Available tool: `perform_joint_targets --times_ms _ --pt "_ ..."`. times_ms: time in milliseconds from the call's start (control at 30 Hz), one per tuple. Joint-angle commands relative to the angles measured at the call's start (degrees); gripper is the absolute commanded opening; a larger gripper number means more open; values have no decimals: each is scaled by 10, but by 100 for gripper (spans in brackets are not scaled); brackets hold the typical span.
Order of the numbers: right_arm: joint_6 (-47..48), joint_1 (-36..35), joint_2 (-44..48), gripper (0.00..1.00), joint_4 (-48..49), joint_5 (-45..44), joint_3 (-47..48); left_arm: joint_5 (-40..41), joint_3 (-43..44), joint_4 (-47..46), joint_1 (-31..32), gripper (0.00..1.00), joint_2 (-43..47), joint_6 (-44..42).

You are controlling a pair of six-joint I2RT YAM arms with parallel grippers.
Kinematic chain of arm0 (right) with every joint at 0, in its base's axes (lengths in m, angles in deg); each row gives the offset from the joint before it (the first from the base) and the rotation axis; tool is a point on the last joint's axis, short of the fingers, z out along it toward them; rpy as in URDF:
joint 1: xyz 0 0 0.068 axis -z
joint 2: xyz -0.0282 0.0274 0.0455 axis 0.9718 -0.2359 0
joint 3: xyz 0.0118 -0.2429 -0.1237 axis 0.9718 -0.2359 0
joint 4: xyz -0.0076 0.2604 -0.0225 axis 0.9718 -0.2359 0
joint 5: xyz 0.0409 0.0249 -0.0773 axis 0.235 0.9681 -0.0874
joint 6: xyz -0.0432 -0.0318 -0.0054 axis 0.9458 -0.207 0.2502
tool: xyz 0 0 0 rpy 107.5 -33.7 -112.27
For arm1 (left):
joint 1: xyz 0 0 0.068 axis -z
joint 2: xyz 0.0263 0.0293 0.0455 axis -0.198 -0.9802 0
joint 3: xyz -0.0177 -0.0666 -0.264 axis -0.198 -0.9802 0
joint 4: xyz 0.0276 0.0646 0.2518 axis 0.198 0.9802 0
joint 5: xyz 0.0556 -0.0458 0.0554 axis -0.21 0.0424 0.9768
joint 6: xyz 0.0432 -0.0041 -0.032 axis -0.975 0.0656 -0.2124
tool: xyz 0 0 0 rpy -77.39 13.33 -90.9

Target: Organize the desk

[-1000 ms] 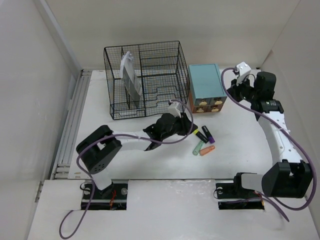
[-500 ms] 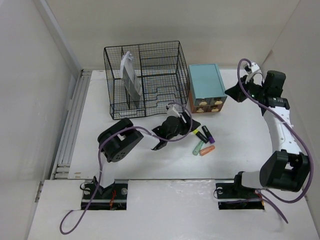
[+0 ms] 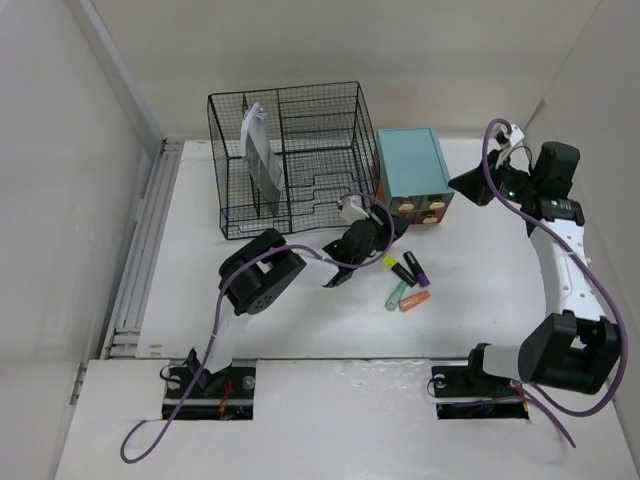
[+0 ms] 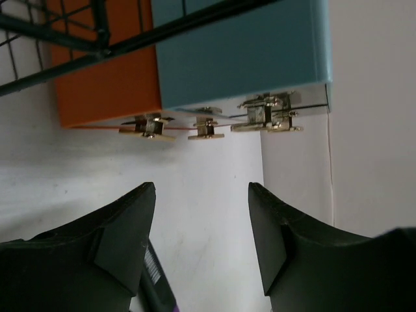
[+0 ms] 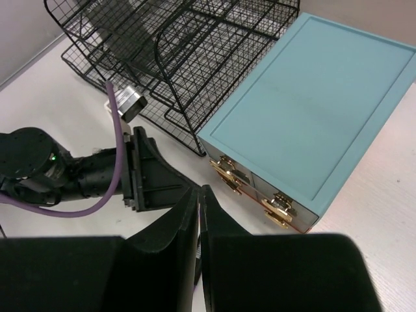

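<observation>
From above, the left claw (image 3: 383,236) sits low over the white desk (image 3: 200,240), which spreads beneath and around it. The teal drawer box (image 3: 410,170) is just ahead of its tips, the wire organizer (image 3: 290,150) is off to one side, and four highlighters (image 3: 406,283) lie near the other. The right claw (image 3: 458,183) hangs just beside the box's far side.

Left wrist view: the fingers (image 4: 123,221) are spread, with nothing between them. The box's gold handles (image 4: 208,123) are straight ahead, and a purple marker (image 4: 155,286) lies under the left finger.

Right wrist view: the claw is clenched on nothing, its tips pressed together. The box is ahead and to its right.
</observation>
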Motion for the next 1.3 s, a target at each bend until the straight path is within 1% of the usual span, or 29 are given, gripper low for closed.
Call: perform_joint_targets --times_ms 0,133,300,467,700,833,1100,1267 --pt "-4 9 15 10 25 39 2 31 49 25 -1 56 -14 9" --pt "-9 20 15 11 20 61 2 56 60 63 5 56 -14 22" --pt "-14 26 15 11 20 74 2 62 73 101 5 56 -14 34" --pt "-14 26 15 11 20 80 2 73 79 107 5 56 -26 40" --pt "-14 26 4 12 20 85 2 84 121 107 5 56 -69 51" --pt "-14 31 4 12 15 95 2 90 126 107 5 56 -84 57" --pt "-9 31 -8 12 9 114 2 117 121 58 5 56 -106 57" --pt "1 31 -13 13 -1 119 2 122 126 18 5 52 -119 49"
